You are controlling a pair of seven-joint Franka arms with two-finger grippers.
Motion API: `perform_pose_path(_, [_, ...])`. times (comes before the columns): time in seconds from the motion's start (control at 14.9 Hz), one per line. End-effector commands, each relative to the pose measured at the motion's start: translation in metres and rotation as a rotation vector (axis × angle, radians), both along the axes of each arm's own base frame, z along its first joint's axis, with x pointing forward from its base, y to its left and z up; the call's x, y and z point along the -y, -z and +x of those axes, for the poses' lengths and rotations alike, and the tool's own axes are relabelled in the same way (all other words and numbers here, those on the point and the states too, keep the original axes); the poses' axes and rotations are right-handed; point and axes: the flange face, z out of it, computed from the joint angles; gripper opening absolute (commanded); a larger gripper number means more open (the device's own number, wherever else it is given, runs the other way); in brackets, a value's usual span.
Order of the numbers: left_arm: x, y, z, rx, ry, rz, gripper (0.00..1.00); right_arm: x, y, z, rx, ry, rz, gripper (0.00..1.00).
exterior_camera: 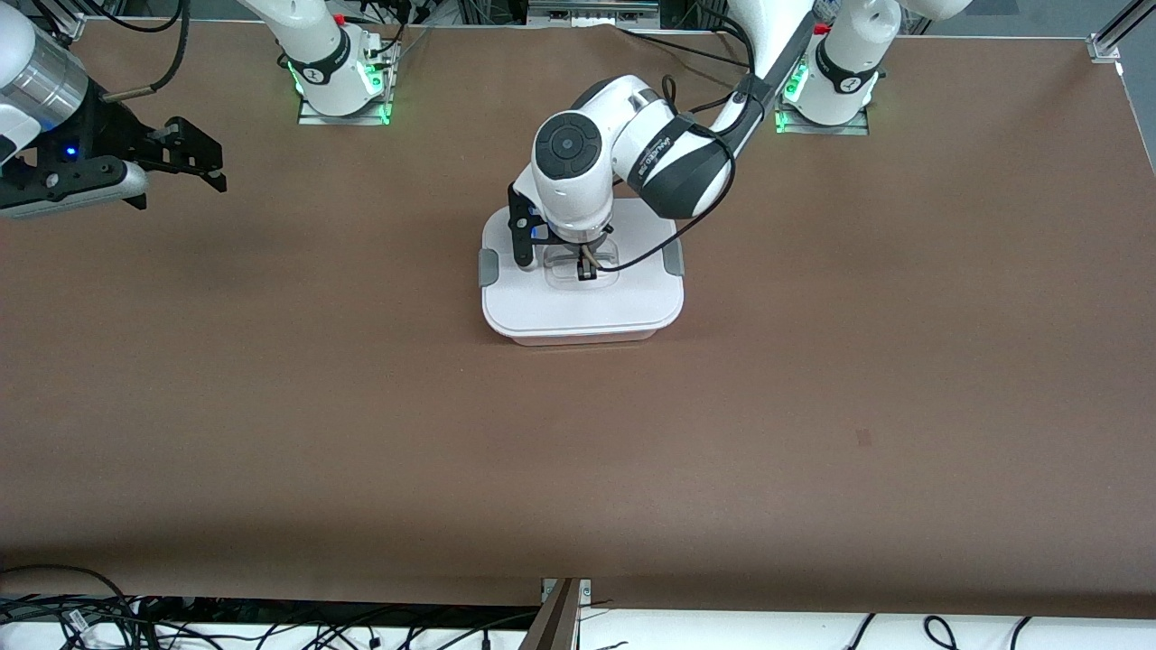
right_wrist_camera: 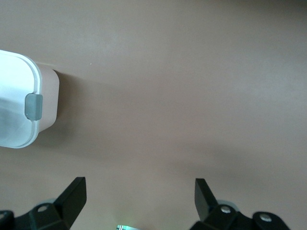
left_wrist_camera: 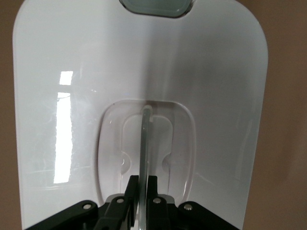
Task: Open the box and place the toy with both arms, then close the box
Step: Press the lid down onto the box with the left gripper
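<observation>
The box [exterior_camera: 582, 311] stands in the middle of the table with its white lid [exterior_camera: 578, 302] on and grey clips [exterior_camera: 488, 268] at both ends. My left gripper [exterior_camera: 585, 271] is down on the lid's centre. In the left wrist view the left gripper [left_wrist_camera: 143, 179] is shut on the clear upright handle [left_wrist_camera: 145, 139] in the lid's recess [left_wrist_camera: 182, 143]. My right gripper [exterior_camera: 194, 158] waits open and empty in the air over the right arm's end of the table. The right wrist view shows it [right_wrist_camera: 140, 189] open, with one end of the box [right_wrist_camera: 19, 96] apart from it. The toy is out of view.
The brown table [exterior_camera: 813, 406] bears only the box. The arm bases [exterior_camera: 339, 81] stand along the table's edge farthest from the front camera. Cables [exterior_camera: 90, 614] lie below the table's near edge.
</observation>
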Motion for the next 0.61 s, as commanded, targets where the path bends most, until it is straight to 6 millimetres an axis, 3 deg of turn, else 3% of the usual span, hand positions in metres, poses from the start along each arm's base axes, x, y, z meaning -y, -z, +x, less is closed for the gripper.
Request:
perform_pose_path(0.0, [-0.002, -0.008, 0.008, 0.020, -0.016, 0.015, 1.00, 0.005, -0.003, 0.010, 0.006, 0.026, -0.015, 1.00])
perform_pose_path(0.34, [-0.018, -0.051, 0.036, 0.046, -0.070, -0.026, 1.00, 0.019, -0.008, 0.011, 0.003, 0.053, -0.018, 1.00])
perform_pose_path(0.54, [-0.070, -0.067, 0.083, 0.066, -0.223, -0.034, 1.00, 0.018, -0.005, 0.012, -0.006, 0.053, -0.021, 1.00])
